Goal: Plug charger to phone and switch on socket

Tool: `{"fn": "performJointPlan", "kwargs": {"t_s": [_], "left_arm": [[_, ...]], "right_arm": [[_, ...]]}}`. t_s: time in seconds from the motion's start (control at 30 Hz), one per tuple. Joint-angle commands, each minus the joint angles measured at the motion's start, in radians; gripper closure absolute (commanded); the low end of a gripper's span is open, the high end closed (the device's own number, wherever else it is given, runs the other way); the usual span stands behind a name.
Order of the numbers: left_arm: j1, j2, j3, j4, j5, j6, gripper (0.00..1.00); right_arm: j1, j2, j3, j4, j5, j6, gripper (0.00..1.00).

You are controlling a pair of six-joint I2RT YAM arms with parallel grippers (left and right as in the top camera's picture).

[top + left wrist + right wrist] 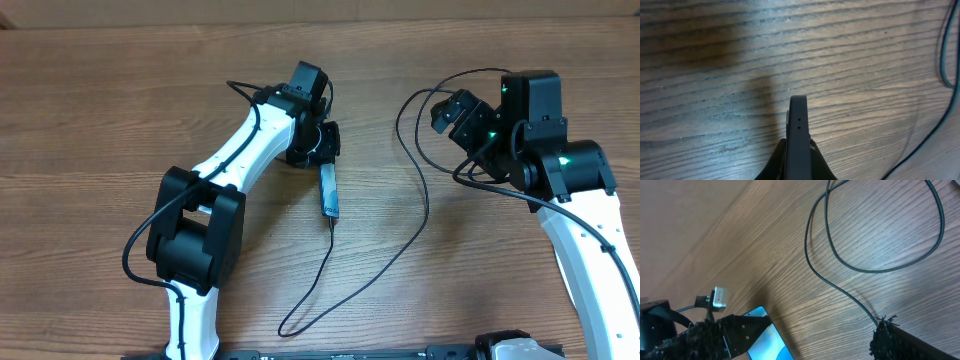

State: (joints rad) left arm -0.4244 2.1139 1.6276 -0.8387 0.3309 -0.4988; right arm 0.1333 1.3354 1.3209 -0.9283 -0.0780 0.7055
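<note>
The left claw (322, 158) is closed on the phone (328, 192) and holds it turned on its thin side. Its fingers press on the two flat faces. In the left wrist view only the narrow black edge with two small holes shows. I cannot tell if the phone touches the table (90, 90).

The black cable (420, 215) meets the lower end of the phone, makes a large loop toward the front of the table, then goes up to the right claw (826, 326). I cannot tell if the small tip is fully seated in the phone. The right claw has its jaws wide apart and holds nothing. The silver plug (720, 297) seen just beside one of its fingers is on the left arm. The power strip is not visible in any view.

I judge the phone to be stiff, smooth and a little slippery, with glass that does not like hard pressure. A moderate grip on the flat faces near the middle seems right. The cable looks light and soft, but springy. It is better to take it at the hard plug body, not on the thin wire, which would bend and slide away. The long loop may drag and pull on the phone end.
</note>
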Motion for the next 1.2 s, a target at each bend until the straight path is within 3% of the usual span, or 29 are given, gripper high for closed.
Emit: {"fn": "performJointPlan", "kwargs": {"t_s": [0.0, 1.17], "left_arm": [[-0.009, 0.007, -0.037, 0.029, 0.002, -0.029, 0.96], [-0.016, 0.007, -0.119, 0.081, 0.013, -0.048, 0.95]], "right_arm": [[0.002, 0.002, 0.008, 0.006, 0.007, -0.008, 0.0], [0.002, 0.002, 0.008, 0.006, 0.006, -0.008, 0.0]]}}
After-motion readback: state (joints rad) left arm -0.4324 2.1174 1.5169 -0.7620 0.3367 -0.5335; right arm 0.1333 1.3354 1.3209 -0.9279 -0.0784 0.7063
